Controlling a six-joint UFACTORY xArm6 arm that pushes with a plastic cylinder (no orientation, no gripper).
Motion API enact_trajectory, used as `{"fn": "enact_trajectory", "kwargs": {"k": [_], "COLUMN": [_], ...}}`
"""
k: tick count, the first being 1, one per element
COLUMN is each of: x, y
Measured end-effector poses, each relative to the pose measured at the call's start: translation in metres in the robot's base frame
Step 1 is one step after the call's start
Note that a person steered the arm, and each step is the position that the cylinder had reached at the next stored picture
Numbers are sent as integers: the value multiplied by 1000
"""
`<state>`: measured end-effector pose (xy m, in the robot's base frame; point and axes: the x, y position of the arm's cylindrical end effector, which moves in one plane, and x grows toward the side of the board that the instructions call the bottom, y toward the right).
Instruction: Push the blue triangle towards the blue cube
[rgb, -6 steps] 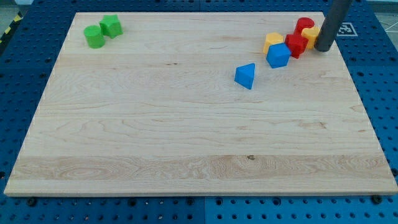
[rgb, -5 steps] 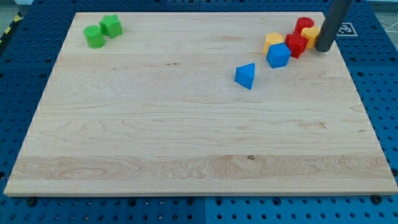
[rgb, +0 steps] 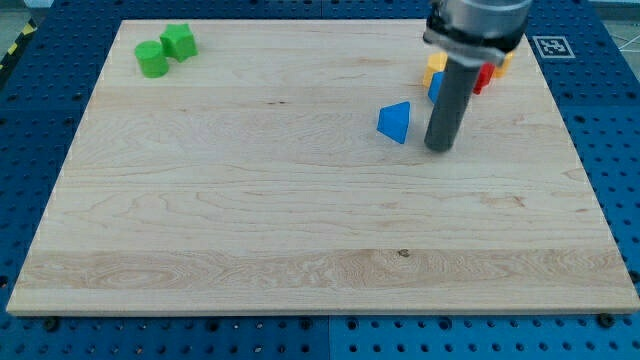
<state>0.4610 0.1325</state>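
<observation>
View: one camera, high before the board (rgb: 300, 230)'s bottom edge; faces down and forward (whole board framed)

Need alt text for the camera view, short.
My tip rests on a wooden board, just right of the blue triangle, not touching. The rod hides most of a blue, yellow and red block cluster at upper right; two green blocks sit upper left.
</observation>
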Motion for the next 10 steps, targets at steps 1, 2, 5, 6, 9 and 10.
{"fn": "enact_trajectory", "kwargs": {"k": [1, 2, 5, 6, 9, 10], "x": [68, 63, -28, -33, -79, -82], "y": [-9, -39, -57, -57, -54, -54]}}
